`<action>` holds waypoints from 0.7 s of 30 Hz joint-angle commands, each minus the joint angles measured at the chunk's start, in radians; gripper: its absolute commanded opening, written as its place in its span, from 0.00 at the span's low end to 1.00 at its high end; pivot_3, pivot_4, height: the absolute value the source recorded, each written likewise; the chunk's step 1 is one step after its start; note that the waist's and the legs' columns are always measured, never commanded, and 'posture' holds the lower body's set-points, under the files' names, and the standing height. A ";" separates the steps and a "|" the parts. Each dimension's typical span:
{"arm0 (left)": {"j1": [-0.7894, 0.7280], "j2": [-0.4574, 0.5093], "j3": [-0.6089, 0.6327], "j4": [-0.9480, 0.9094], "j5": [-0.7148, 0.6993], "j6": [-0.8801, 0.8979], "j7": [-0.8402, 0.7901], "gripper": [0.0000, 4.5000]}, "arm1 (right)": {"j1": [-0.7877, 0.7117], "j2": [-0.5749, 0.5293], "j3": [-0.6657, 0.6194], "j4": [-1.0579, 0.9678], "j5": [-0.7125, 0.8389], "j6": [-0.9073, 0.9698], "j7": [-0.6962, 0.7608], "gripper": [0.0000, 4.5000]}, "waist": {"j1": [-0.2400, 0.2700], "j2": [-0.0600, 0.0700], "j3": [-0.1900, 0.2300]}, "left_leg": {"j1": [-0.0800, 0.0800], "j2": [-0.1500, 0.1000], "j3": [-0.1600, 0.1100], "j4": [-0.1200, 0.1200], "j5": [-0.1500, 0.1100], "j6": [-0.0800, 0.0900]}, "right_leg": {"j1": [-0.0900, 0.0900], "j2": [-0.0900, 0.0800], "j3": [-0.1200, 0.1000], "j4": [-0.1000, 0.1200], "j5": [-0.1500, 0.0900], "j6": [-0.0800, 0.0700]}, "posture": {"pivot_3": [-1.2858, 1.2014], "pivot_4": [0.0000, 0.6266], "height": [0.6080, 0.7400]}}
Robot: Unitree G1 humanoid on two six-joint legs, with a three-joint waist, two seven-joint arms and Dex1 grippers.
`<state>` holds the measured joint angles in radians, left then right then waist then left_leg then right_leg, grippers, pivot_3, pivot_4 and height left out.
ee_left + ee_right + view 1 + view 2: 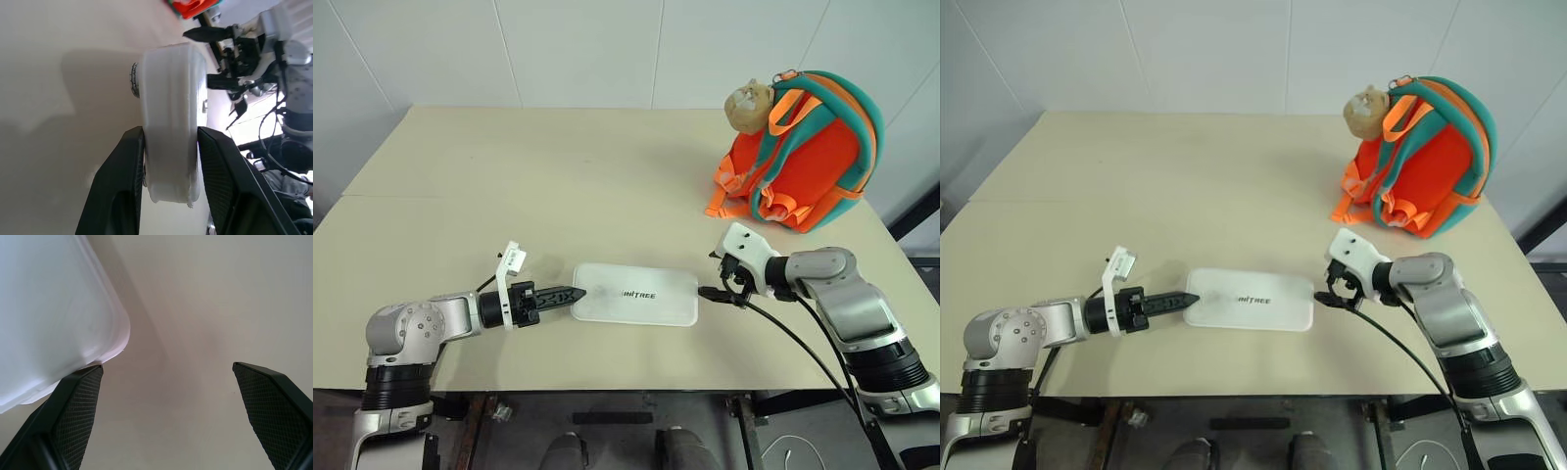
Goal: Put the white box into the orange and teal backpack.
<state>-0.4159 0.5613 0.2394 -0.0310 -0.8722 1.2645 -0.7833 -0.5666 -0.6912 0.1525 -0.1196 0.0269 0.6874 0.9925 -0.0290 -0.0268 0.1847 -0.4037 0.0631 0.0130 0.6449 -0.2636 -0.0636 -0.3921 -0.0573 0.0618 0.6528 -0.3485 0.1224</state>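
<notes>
1. Two end effectors are flanking the white box (pixel 636 294), which is held just above the table (pixel 558 186) near the front edge, well apart from the orange and teal backpack (pixel 808 147) standing at the far right corner
2. Left end effector (pixel 570 295) is pinching the box's near short end; in the left wrist view both black fingers (pixel 124 181) are pressing against the box's thin edge from either side
3. Right end effector (pixel 715 291) is sitting just beside the opposite short end with its fingers spread wide; in the right wrist view one finger (pixel 73 416) is meeting the box's rounded corner, the other is well clear over bare table
4. Risk: the box is being gripped at one end only, on a slim smooth edge, so lifting now is likely letting the long far end sag or twist out of the pinch
5. Risk: the right fingers, set off toward the corner rather than squarely across the end, may be closing on air or shoving the box sideways against the left grip
6. Risk: the backpack's opening is not visible from here; if it is zipped or slumped shut, the wide box will be jamming at the mouth or tipping the bag over
7. Writing: small dark lettering on the box face is reading "UNITREE", the first letter stylized; no other text is legible
</notes>
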 commanded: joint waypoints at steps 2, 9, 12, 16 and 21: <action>-0.010 -0.048 0.010 -0.082 -0.118 0.029 -0.037 0.28 | -0.034 0.024 -0.023 -0.041 0.079 -0.030 0.029 1.00 | 0.000 0.000 0.000 | -0.001 0.000 0.000 0.000 0.000 0.000 | 0.000 0.000 0.000 -0.001 0.000 0.000 | 0.52 0.24 1.00; 0.000 -0.029 0.062 -0.105 -0.177 0.064 -0.041 0.27 | -0.066 -0.011 -0.096 0.038 0.074 -0.060 -0.007 1.00 | 0.000 0.000 0.001 | -0.001 0.000 0.001 -0.002 0.000 0.000 | 0.000 0.000 0.000 -0.004 0.000 0.000 | 0.52 0.24 1.00; 0.000 -0.025 0.085 -0.110 -0.216 0.073 -0.029 0.27 | -0.079 -0.015 -0.120 0.061 0.079 -0.067 -0.031 1.00 | -0.001 0.000 0.001 | -0.001 0.000 0.001 -0.004 0.000 0.000 | 0.000 0.000 0.000 -0.006 0.000 0.000 | 0.52 0.24 1.00; 0.011 -0.011 0.130 -0.115 -0.260 0.072 -0.006 0.27 | -0.091 -0.026 -0.171 0.084 0.101 -0.059 -0.079 1.00 | 0.000 0.000 0.001 | -0.001 0.000 0.001 -0.007 0.000 -0.001 | -0.001 0.000 0.000 -0.007 0.000 0.000 | 0.52 0.24 1.00; 0.027 -0.006 0.160 -0.120 -0.287 0.064 0.028 0.27 | -0.080 -0.034 -0.183 0.067 0.117 -0.045 -0.094 1.00 | -0.001 0.000 0.001 | -0.001 0.000 0.002 -0.010 0.001 -0.003 | -0.001 0.000 0.000 -0.009 0.000 0.000 | 0.52 0.24 1.00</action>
<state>-0.3904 0.5504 0.3743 -0.1127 -1.1103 1.3404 -0.7570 -0.6427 -0.7043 -0.0046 -0.0249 0.1278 0.6384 0.9075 -0.0298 -0.0268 0.1853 -0.4048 0.0634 0.0146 0.6342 -0.2624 -0.0665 -0.3936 -0.0578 0.0617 0.6430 -0.3487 0.1224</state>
